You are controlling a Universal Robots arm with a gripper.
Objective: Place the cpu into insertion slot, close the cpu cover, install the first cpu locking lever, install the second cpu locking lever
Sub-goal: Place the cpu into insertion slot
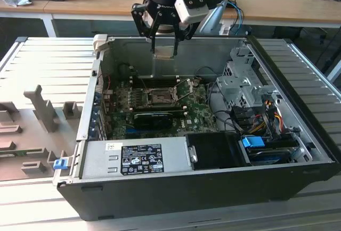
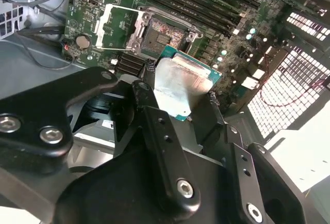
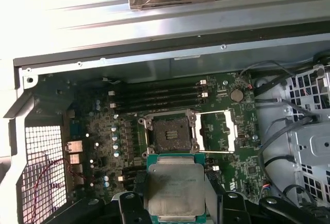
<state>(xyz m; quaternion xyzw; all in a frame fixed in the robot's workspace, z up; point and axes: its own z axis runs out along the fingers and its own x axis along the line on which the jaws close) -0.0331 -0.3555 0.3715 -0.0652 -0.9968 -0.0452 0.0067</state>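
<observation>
My gripper [image 1: 164,46] hangs over the inside of the open computer case [image 1: 176,191], shut on the cpu [image 1: 163,52], a small square chip with a silver-grey top and green edge. In both wrist views the cpu [image 3: 175,185] [image 2: 181,82] sits flat between the black fingers [image 2: 149,105]. Well below it on the green motherboard lies the insertion slot [image 1: 159,97] [image 3: 168,134] [image 2: 164,32], bare and uncovered. The cpu cover [image 3: 219,129] [image 2: 116,25], a silvery frame with a square window, is swung open and lies beside the slot.
A long black card [image 1: 154,117] sits just in front of the slot. A grey power supply [image 1: 136,156] runs along the case front, with a metal drive cage [image 1: 240,82] and cable bundles at the exterior view's right. Memory slots [image 3: 154,96] lie behind the socket.
</observation>
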